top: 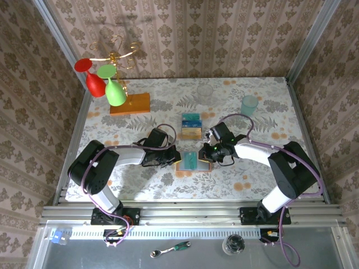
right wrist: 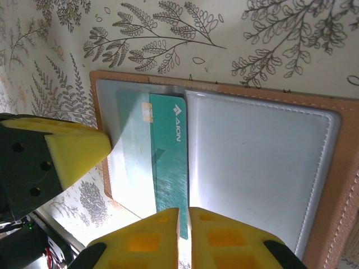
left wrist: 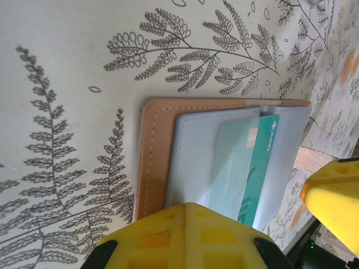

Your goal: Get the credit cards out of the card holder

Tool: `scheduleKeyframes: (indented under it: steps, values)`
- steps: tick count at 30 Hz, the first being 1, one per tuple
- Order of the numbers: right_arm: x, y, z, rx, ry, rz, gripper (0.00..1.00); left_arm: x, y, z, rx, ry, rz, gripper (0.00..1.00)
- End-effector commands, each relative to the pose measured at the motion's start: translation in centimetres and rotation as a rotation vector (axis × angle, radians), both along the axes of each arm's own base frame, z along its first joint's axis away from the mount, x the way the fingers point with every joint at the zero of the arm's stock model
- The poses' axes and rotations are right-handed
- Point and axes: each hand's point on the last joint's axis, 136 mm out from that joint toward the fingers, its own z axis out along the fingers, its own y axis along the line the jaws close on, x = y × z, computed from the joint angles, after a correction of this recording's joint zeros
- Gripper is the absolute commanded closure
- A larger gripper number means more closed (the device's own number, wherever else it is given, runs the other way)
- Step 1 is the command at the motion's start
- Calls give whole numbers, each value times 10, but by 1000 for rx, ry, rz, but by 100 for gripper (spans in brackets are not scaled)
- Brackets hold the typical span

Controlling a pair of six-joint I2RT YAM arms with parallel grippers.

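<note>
My big table (top: 263, 168) has a leafy cloth on it. In the middle lies the card holder (top: 193, 161), wide open (grey-blue inside, brown rim), flat on the cloth between my two arms. My left gripper (left wrist: 185, 227) has its jaws squeezed together and rests on one end of the holder. My right gripper (right wrist: 184, 238) is opening at the teal credit card (right wrist: 168, 168), which sits partly in a pocket. More credit cards (top: 192, 126) lie just behind the holder.
</note>
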Motion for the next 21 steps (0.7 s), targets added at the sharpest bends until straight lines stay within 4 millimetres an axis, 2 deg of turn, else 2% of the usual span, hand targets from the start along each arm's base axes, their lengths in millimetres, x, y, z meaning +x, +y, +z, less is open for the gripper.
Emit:
scheduleKeyframes:
  steps: [1,7,12,15,21]
  values:
    - [1,8,2,25,16,25,84,-5,2,-3,18,17,-10,100]
    - [5,14,-1,45,24,32,82,2,-7,21,-11,-23,-22,98]
    - [7,17,-6,55,33,34,81,2,-19,31,-23,-34,-54,98]
    - [8,18,-7,64,33,34,81,-1,-24,26,-19,-23,-71,99]
    - [9,19,-11,59,40,35,80,-7,-17,6,22,13,-67,100]
